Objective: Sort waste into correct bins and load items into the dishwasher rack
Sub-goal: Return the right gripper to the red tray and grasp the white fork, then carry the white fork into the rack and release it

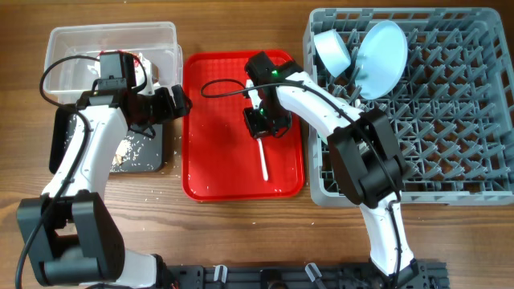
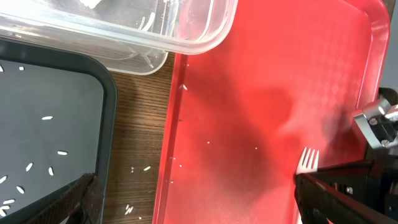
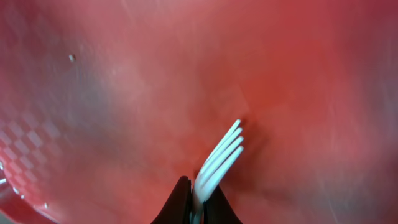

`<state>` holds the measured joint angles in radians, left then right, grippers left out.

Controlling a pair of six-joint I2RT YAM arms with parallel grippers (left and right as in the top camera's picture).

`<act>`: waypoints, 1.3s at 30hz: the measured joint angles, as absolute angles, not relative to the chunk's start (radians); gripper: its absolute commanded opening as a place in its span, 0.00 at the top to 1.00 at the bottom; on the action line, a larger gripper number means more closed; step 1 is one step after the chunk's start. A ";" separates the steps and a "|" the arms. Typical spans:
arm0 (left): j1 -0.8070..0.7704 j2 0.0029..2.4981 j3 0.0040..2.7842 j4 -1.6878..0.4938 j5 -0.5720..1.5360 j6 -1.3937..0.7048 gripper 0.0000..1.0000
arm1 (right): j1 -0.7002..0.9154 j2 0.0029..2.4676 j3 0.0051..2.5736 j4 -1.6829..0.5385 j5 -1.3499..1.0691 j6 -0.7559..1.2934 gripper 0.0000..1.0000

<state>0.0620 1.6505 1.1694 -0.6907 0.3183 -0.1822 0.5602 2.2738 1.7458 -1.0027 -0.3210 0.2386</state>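
**A:** What has the right gripper (image 1: 259,120) got?

**B:** Its fingers are pinched together on the white fork (image 1: 263,156), close behind the tines, over the middle of the red tray (image 1: 217,144). The long handle runs out toward the tray's near edge.

**A:** So where is the risk?

**B:** The hold is narrow and off-centre, so I judge the fork could pivot between the fingers. The handle might then swing down or slip free on the way to the dishwasher rack (image 1: 450,120), just right of the tray. A drooping handle could also catch the rack's wall or pegs. And the plate (image 1: 379,56) and bowl (image 1: 332,50) already stand in the rack's part nearest the tray's far right corner.

**A:** And the left gripper (image 1: 178,100)?

**B:** Its fingers are spread wide and hold nothing, at the tray's left edge. It is apart from the fork, so a clash looks unlikely.
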 measured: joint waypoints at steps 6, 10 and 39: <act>0.062 1.650 1.170 -0.691 0.318 -0.182 0.00 | 0.545 2.201 1.834 -1.123 -0.287 0.206 0.96; 0.062 1.650 1.170 -0.691 0.318 -0.182 0.00 | 0.490 1.999 1.861 -1.184 -0.206 0.196 0.96; 0.062 1.650 1.170 -0.691 0.318 -0.182 0.00 | 0.160 1.771 1.488 -1.135 0.248 -0.012 0.02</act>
<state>0.0620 1.6505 1.1698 -0.6907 0.3183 -0.1822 0.1600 1.7706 1.4876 -1.1347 0.2481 -0.0124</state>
